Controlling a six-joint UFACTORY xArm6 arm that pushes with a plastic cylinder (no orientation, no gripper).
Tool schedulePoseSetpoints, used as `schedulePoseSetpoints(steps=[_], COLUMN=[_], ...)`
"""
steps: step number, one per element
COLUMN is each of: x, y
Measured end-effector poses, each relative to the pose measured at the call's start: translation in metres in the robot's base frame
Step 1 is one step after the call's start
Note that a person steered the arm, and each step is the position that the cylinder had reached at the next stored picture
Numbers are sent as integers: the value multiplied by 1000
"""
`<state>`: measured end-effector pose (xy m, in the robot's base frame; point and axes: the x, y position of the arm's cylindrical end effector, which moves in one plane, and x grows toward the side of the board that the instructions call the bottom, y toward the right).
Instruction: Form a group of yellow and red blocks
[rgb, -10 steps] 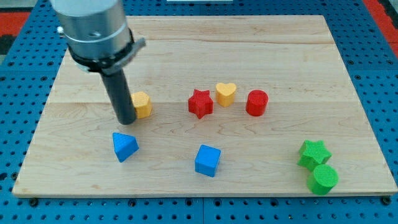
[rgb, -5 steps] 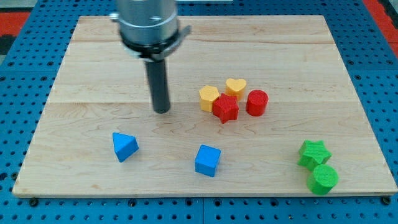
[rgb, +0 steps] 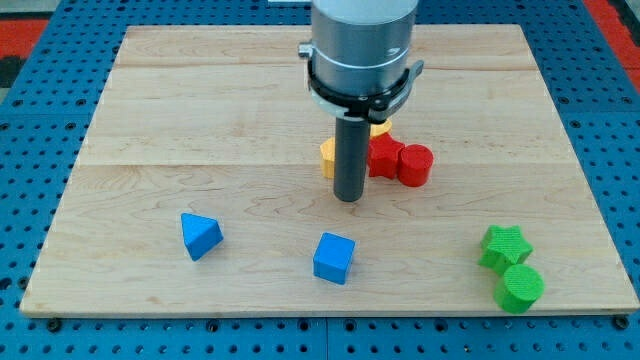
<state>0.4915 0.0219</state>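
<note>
My tip (rgb: 348, 197) rests on the board just below a tight cluster of yellow and red blocks at the view's centre. The rod hides much of the cluster. A yellow block (rgb: 327, 155) peeks out at the rod's left. A red star (rgb: 383, 156) sits at the rod's right, touching a red cylinder (rgb: 415, 165). A sliver of the yellow heart (rgb: 379, 128) shows above the red star, behind the arm's body.
A blue triangular block (rgb: 200, 235) and a blue cube (rgb: 333, 257) lie toward the view's bottom. A green star (rgb: 504, 246) and a green cylinder (rgb: 520, 288) sit at the bottom right. The wooden board (rgb: 180, 100) lies on a blue pegboard.
My tip has moved from the view's left to the centre. The yellow block was pushed right against the red star, and the yellow and red blocks have closed into one tight cluster.
</note>
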Motion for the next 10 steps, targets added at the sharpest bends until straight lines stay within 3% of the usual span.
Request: schedulePoseSetpoints(steps=[1, 3, 4, 5, 6, 7, 9, 10], x=[-16, -20, 7, 9, 39, 42, 20, 72], y=[-73, -28, -51, -37, 6, 55, 186, 259])
